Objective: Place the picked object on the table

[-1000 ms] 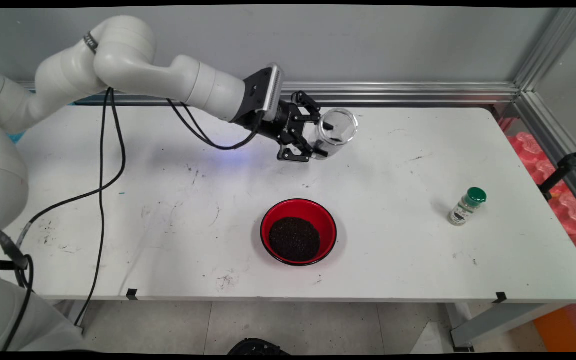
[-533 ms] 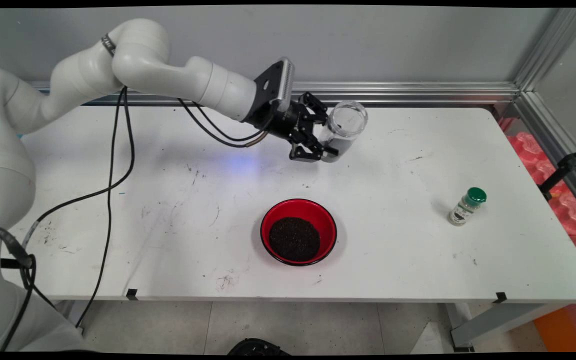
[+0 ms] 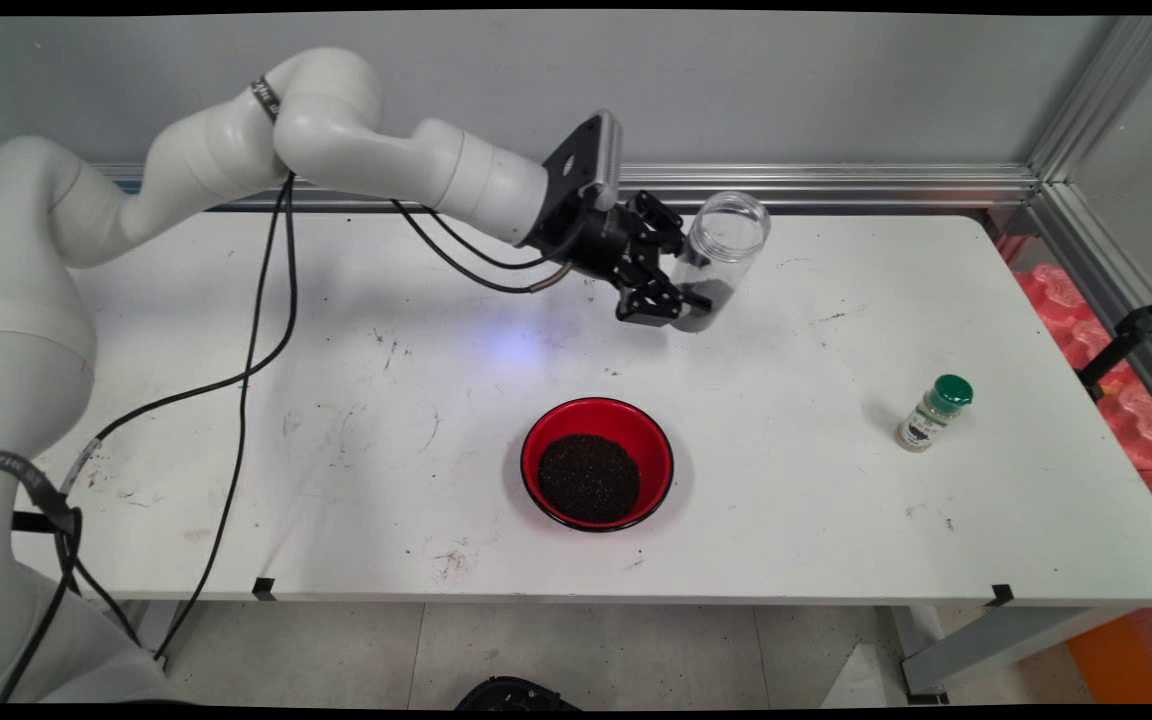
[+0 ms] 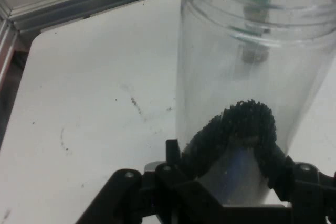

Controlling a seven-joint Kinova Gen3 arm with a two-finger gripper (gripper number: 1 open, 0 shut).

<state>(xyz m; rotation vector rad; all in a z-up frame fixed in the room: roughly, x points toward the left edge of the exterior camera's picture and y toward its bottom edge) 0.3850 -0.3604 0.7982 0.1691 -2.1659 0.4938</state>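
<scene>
Jar (image 3: 719, 262) sat clamped in the gripper (image 3: 684, 297), lidless, some dark grains left inside, held up behind the red bowl (image 3: 597, 462).

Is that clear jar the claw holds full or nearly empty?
Nearly empty: the jar, lidless, in the claw, holds only a little dark grain near its bottom.

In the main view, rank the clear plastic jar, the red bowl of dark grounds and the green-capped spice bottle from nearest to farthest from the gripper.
1. Clear plastic jar: held in the black two-finger gripper, near the table's far edge.
2. Red bowl of dark grounds: on the table's near side of the gripper.
3. Green-capped spice bottle: far off toward the picture's right.
</scene>
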